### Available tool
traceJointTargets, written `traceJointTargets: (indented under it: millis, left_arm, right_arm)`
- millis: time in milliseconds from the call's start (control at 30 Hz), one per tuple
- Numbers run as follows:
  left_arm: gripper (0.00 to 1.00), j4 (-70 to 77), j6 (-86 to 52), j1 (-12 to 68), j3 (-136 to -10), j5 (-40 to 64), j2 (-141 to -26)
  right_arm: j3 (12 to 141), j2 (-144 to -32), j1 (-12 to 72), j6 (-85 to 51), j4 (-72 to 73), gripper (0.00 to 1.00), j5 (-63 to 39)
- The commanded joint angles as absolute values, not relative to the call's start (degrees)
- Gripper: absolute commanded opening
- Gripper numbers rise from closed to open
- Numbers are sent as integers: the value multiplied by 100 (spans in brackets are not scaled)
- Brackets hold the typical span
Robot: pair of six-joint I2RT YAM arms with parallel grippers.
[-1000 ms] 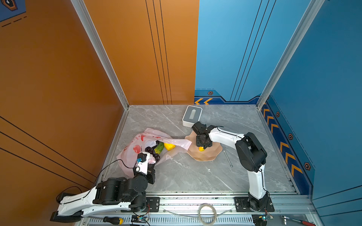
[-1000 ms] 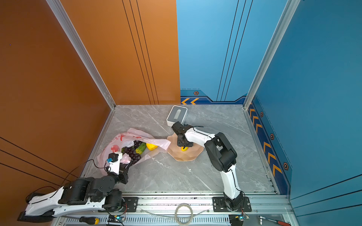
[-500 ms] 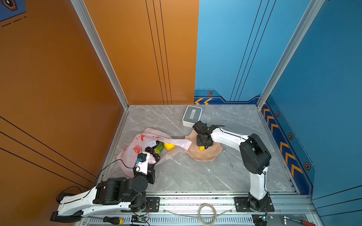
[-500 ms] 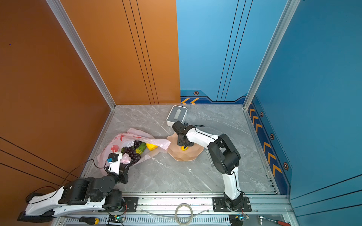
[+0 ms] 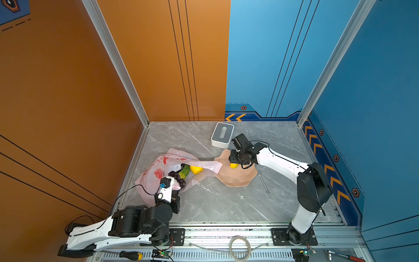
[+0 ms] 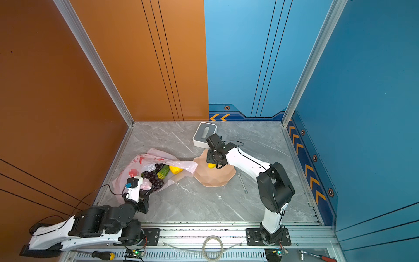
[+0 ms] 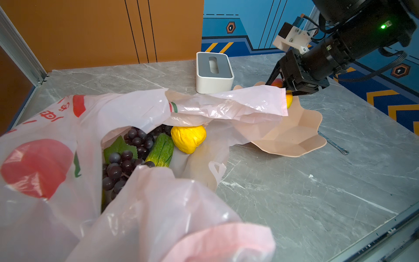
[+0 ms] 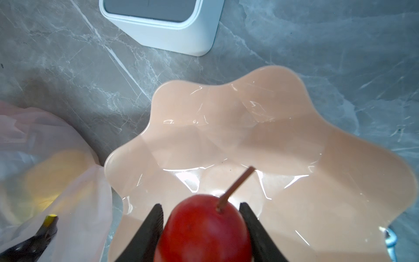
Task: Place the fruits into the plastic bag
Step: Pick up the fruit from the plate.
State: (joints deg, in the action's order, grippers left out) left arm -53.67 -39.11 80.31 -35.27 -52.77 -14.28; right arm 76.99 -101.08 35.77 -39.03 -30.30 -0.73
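Note:
The pink plastic bag [image 5: 158, 167] [image 6: 136, 165] [image 7: 113, 108] lies open at the left. Inside it are a dark grape bunch [image 7: 127, 163], a green fruit [image 7: 161, 150] and a yellow fruit [image 7: 188, 138]. My left gripper [image 5: 178, 192] is at the bag's near edge, shut on its plastic. Bag folds hide the jaws in the left wrist view. My right gripper [image 8: 201, 211] [image 5: 234, 162] is shut on a red-and-yellow fruit [image 8: 204, 229] [image 6: 212, 165]. It holds the fruit just above the peach plate [image 8: 272, 127] [image 5: 238, 179].
A white-and-grey box [image 5: 222, 134] [image 7: 214, 70] stands behind the plate, close to my right wrist. A small metal spanner [image 5: 264, 183] lies right of the plate. One bag handle [image 7: 226, 102] drapes over the plate's left rim. Walls enclose the left, back and right.
The right arm's elbow has swung to the right, and the gripper holding the fruit has risen slightly over the plate. The left arm and the bag have not moved.

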Motion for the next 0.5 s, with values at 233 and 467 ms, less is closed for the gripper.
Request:
traceJointTargets:
  millis: [233, 467]
  left_arm:
    - [0, -5466, -4003, 8112, -3590, -5479, -1520]
    - [0, -5471, -4003, 8106, -3606, -5493, -1544]
  right_arm:
    - [7170, -9405, 3289, -4125, -2310, 43, -1152]
    - [6808, -9114, 3076, -4366, -1736, 43, -1768]
